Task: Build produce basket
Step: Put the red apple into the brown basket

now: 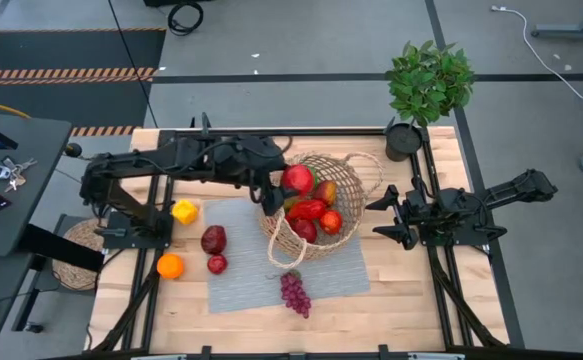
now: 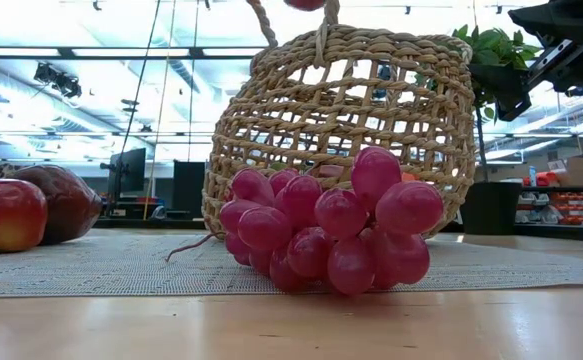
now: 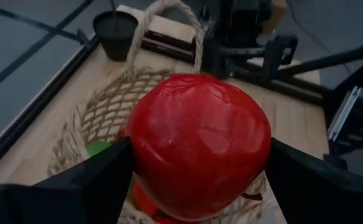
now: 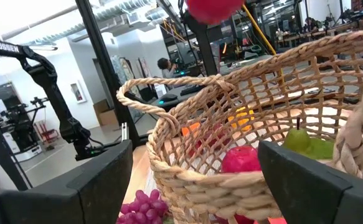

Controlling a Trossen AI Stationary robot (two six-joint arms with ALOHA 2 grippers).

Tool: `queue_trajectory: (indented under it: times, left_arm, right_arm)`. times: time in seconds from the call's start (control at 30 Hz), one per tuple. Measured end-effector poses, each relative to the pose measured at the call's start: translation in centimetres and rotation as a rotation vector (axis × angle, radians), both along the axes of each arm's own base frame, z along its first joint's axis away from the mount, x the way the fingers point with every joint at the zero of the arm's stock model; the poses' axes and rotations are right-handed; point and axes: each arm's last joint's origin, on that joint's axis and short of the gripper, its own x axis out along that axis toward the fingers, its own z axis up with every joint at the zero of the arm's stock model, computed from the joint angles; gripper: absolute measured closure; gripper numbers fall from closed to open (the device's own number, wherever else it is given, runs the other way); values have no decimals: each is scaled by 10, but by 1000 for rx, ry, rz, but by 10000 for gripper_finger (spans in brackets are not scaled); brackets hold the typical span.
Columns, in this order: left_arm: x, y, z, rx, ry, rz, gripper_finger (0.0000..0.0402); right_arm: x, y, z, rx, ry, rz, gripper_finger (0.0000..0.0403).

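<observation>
The wicker basket stands on a grey mat at the table's middle and holds several pieces of produce, among them red ones and a green pear. My left gripper hangs over the basket's far-left rim, shut on a red apple. Lying loose on the table and mat are a yellow pepper, an orange, a dark red apple, a small red fruit and purple grapes. My right gripper waits open just right of the basket. My left gripper pinches the red apple between its two fingers, one on each opposite side of it. The fingers come from the table's left, slanting downward. The apple is lifted clear, above the basket's opening.
A potted green plant stands at the far right corner. A flat round woven mat lies off the table's left edge. The near strip of the wooden table is bare apart from the grapes.
</observation>
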Motion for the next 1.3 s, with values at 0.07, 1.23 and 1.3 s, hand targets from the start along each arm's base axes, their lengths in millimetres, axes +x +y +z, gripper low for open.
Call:
queue_trajectory:
  times: [0.07, 1.23, 1.3]
  left_arm:
    - [9, 0, -3, 19, -13, -21, 70]
    - [77, -42, -73, 924, 305, -556, 70]
    - [77, -44, -73, 1011, 324, -626, 70]
  right_arm:
    - [0, 0, 0, -1, 2, 0, 55]
    - [1, 0, -1, -1, 7, 0, 55]
    - [1, 0, -1, -2, 8, 0, 55]
